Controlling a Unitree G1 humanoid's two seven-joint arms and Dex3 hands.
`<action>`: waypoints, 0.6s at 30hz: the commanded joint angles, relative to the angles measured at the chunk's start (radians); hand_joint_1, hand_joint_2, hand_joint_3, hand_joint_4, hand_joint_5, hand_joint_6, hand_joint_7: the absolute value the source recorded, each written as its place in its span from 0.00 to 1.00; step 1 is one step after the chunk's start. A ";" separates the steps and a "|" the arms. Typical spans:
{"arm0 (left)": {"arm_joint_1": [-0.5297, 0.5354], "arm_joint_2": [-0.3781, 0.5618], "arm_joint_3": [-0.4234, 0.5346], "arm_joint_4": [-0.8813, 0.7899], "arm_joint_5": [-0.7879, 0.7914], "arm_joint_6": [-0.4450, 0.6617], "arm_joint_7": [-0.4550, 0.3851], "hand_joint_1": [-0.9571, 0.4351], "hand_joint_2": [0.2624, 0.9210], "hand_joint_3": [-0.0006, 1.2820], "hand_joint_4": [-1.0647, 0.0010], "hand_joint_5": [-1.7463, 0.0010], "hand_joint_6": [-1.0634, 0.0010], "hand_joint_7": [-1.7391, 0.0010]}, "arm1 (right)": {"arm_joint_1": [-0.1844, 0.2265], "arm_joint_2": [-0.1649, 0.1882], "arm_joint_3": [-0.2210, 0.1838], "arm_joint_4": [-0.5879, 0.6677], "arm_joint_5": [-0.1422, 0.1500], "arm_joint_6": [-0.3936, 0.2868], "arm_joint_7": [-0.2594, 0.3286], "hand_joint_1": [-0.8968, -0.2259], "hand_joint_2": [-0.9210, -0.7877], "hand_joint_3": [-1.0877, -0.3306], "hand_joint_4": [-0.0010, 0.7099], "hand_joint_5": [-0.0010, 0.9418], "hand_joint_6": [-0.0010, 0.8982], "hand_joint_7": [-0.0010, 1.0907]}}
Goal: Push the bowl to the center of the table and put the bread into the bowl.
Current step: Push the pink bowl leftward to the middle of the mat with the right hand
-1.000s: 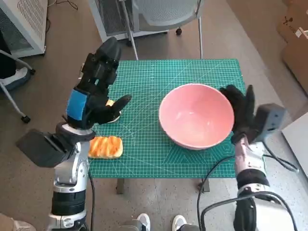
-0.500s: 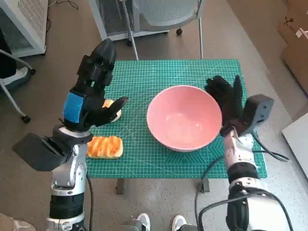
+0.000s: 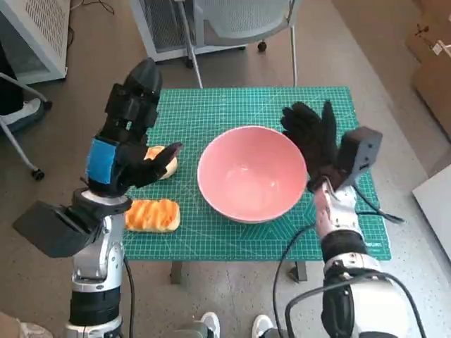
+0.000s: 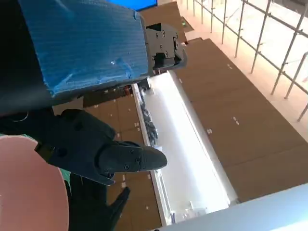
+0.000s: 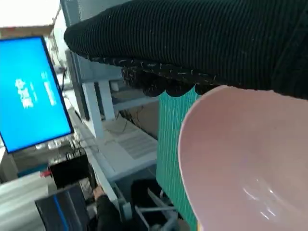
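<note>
The pink bowl (image 3: 251, 174) sits near the middle of the green desk (image 3: 211, 109), with the right hand (image 3: 312, 134) flat against its far-right rim, fingers spread and holding nothing. Pressing high on the rim could tip the bowl or slide it past center. The left hand (image 3: 127, 134) hovers over 1 bread piece (image 3: 161, 160), fingers apart and empty, with the other bread (image 3: 151, 215) near the desk's front edge, where a clumsy reach could knock it off.

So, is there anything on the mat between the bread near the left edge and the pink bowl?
Nothing visible lies on the mat between the bread and the bowl. The second piece of bread sits further back. The left hand hangs above that side, holding nothing.
</note>
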 commanded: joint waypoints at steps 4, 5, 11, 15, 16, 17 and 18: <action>0.016 0.013 0.009 -0.020 0.021 -0.005 0.018 0.39 0.88 0.21 0.93 0.99 1.00 0.76 | -0.014 -0.011 0.006 0.003 -0.009 0.014 0.027 0.51 0.00 0.31 0.48 0.00 0.50 0.00; 0.017 0.013 0.009 -0.020 0.022 -0.007 0.019 0.39 0.88 0.21 0.93 0.99 1.00 0.76 | -0.016 -0.015 0.007 0.002 -0.009 0.012 0.031 0.52 0.00 0.30 0.48 0.00 0.50 0.00; 0.019 0.008 0.009 -0.022 0.030 -0.009 0.023 0.39 0.89 0.20 0.93 0.99 1.00 0.76 | -0.035 -0.044 0.007 -0.013 -0.004 -0.014 0.059 0.55 0.00 0.27 0.47 0.00 0.49 0.00; 0.015 0.006 0.007 -0.021 0.031 -0.007 0.026 0.38 0.90 0.20 0.93 1.00 1.00 0.76 | -0.051 -0.061 -0.002 -0.035 0.013 -0.048 0.087 0.54 0.00 0.26 0.48 0.01 0.49 0.00; 0.013 0.006 0.006 -0.021 0.031 -0.005 0.027 0.38 0.90 0.19 0.93 1.00 1.00 0.76 | -0.056 -0.066 -0.006 -0.045 0.021 -0.063 0.101 0.53 0.00 0.27 0.49 0.01 0.49 0.00; 0.012 0.006 0.006 -0.022 0.031 -0.004 0.027 0.38 0.90 0.19 0.93 1.00 1.00 0.76 | -0.058 -0.070 -0.010 -0.051 0.027 -0.073 0.111 0.52 0.00 0.27 0.49 0.01 0.49 0.00; 0.011 0.006 0.006 -0.022 0.030 -0.002 0.027 0.38 0.90 0.19 0.93 1.00 1.00 0.76 | -0.060 -0.075 -0.014 -0.060 0.035 -0.091 0.127 0.51 0.00 0.27 0.49 0.01 0.49 0.00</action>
